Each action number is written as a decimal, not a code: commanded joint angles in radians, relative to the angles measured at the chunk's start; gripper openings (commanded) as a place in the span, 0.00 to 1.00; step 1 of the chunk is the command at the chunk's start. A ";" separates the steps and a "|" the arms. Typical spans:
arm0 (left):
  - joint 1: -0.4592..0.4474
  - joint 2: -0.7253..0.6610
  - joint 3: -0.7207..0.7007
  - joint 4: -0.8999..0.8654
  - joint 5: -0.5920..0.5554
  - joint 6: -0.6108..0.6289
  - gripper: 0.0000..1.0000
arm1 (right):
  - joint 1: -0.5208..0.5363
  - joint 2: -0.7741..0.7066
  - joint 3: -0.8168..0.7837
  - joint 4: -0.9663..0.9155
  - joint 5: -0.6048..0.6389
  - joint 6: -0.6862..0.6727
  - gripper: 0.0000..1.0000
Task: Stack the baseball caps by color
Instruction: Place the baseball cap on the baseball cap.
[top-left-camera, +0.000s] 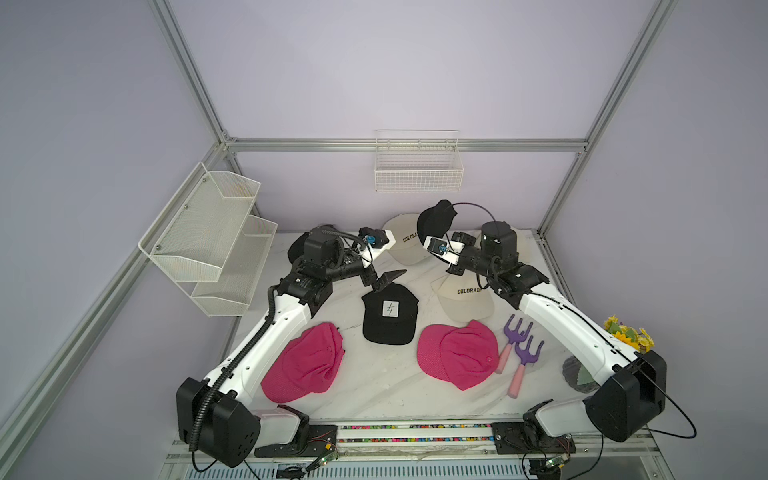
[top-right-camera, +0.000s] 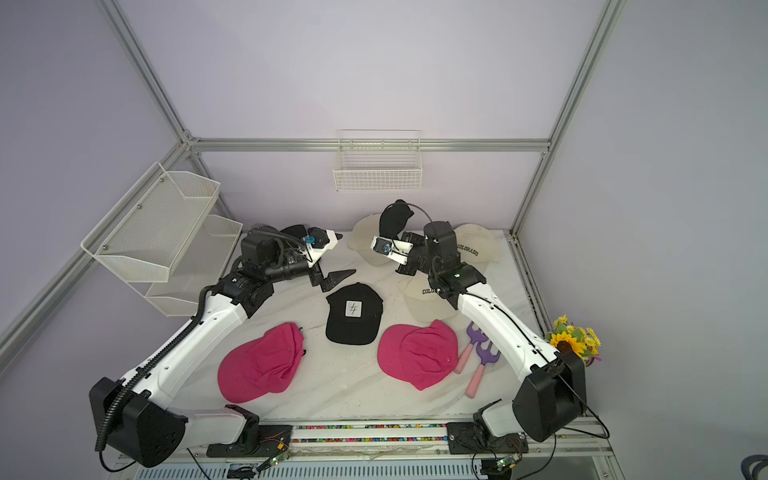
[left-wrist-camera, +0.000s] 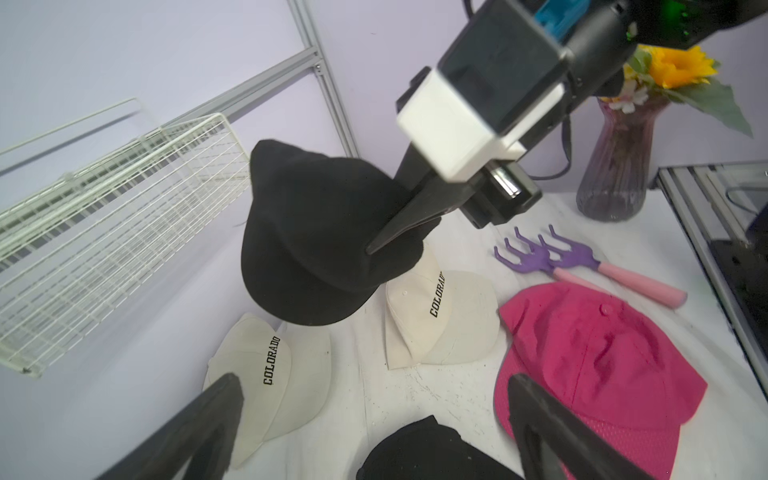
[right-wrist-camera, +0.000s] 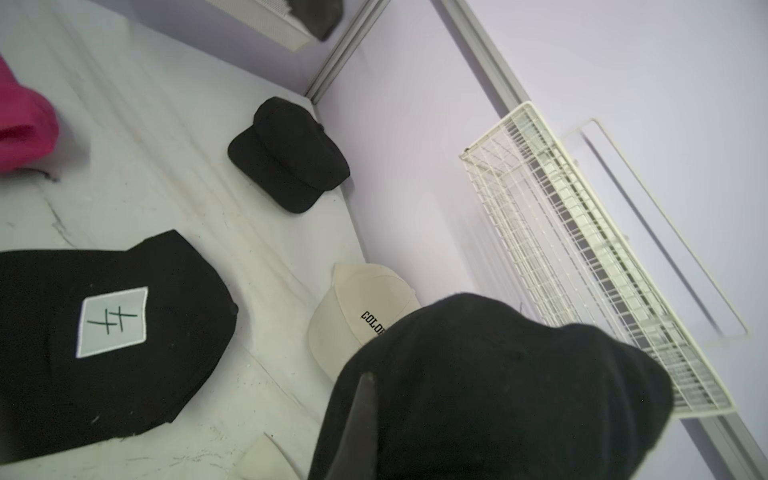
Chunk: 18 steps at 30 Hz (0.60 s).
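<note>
The hanging black cap (left-wrist-camera: 316, 232) is clear of the bench (top-left-camera: 374, 386) at 12 o'clock. It is held by a fold of its crown in the clenched right pincer (left-wrist-camera: 409, 226), over a cream cap (top-left-camera: 409, 241). The patched black cap (top-left-camera: 390, 313) lies flat mid-bench. The left pincer (top-left-camera: 388, 280) hovers just beside its 12 o'clock edge, jaws spread and empty.

The grip on soft cloth looks shallow, so the cap could slip or sag and land crooked. Its drooping brim may drag the cream cap. Both arms crowd the same spot, so they could knock each other.

The wire basket (top-left-camera: 417, 166) and wall hem in 12 o'clock. Open bench lies at 6 o'clock, between a pink cap (top-left-camera: 305, 363) and a 2nd pink cap (top-left-camera: 459, 353).
</note>
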 joint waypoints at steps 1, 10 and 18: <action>0.001 0.021 0.131 -0.196 0.053 0.254 1.00 | 0.069 -0.016 0.014 -0.059 0.121 -0.108 0.00; 0.000 0.157 0.298 -0.468 0.037 0.465 1.00 | 0.193 -0.095 -0.084 -0.113 0.336 -0.197 0.00; -0.029 0.207 0.331 -0.552 0.054 0.535 0.99 | 0.243 -0.180 -0.140 -0.082 0.308 -0.234 0.00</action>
